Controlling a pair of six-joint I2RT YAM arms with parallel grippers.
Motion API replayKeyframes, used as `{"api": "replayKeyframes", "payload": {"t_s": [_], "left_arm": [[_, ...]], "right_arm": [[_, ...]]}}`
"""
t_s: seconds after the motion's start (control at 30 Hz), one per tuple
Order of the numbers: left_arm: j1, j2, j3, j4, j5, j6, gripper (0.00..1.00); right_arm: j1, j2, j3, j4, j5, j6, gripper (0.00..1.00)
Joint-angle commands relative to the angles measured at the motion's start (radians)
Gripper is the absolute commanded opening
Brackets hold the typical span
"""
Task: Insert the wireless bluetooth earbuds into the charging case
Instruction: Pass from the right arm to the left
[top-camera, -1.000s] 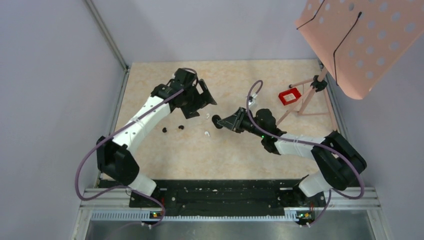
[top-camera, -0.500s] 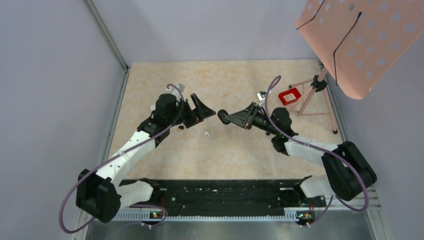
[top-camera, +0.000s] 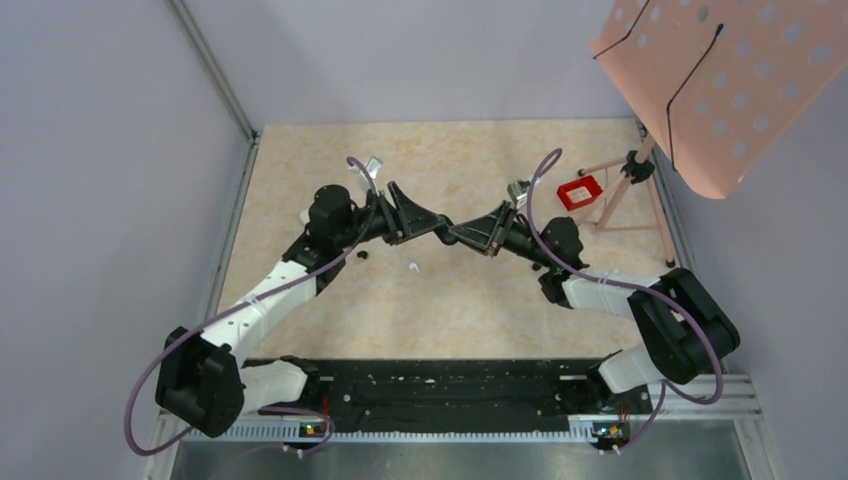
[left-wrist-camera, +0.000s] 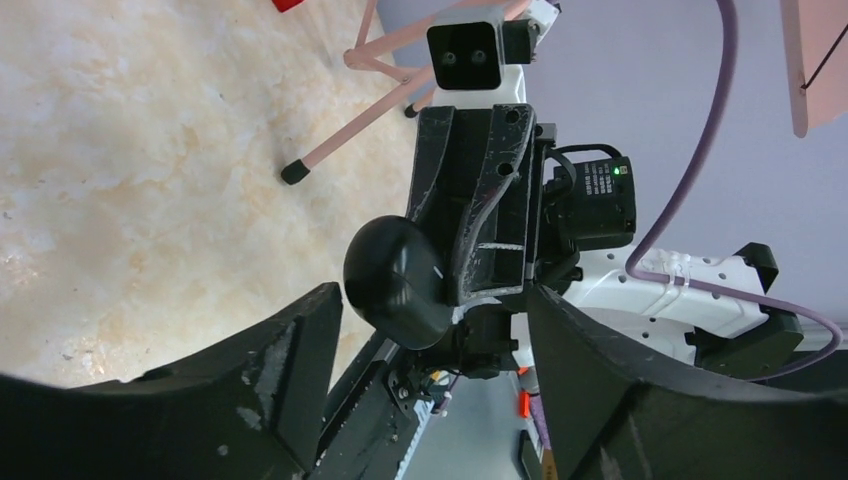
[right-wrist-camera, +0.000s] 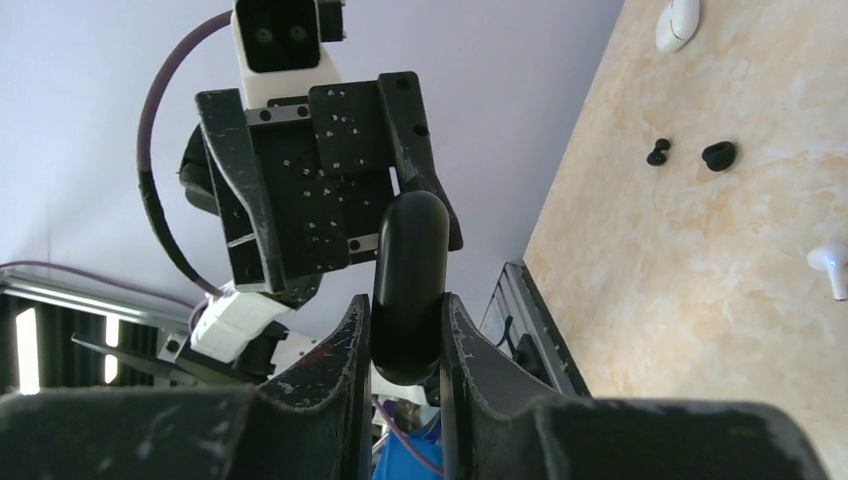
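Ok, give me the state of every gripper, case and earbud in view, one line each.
right gripper: shut on the charging case
left gripper: open, fingers on either side of the case
charging case: gripped, lid looks shut
black earbuds: both loose on the table, not in the case
white earbuds: both loose on the table, not in the case

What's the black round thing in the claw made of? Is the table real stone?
The black case looks like smooth, slightly shiny plastic: rounded moulded edges and a soft highlight. The tabletop wears a beige marble pattern, yet it lies flat and seamless, so it may be printed laminate; real stone cannot be ruled out.
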Motion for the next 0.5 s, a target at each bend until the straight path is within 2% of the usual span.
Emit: {"api": "replayKeyframes", "payload": {"t_s": [0.0,0.2,0.37,0.47], "left_arm": [[-0.003,0.018,-0.006,0.080,0.034,-0.021,0.71],[-0.009,0.037,-0.011,0.100,0.024,-0.042,0.58],[-0.014,0.050,-0.021,0.137,0.016,-0.070,0.36],[-0.015,0.050,-0.022,0.147,0.014,-0.076,0.30]], "right_arm": [[-0.005,0.006,0.013,0.100,-0.006,0.025,0.00],[-0.005,0.028,0.022,0.141,-0.014,0.057,0.00],[-0.004,0.031,0.021,0.149,-0.016,0.063,0.00],[-0.006,0.032,0.014,0.150,-0.011,0.068,0.00]]}}
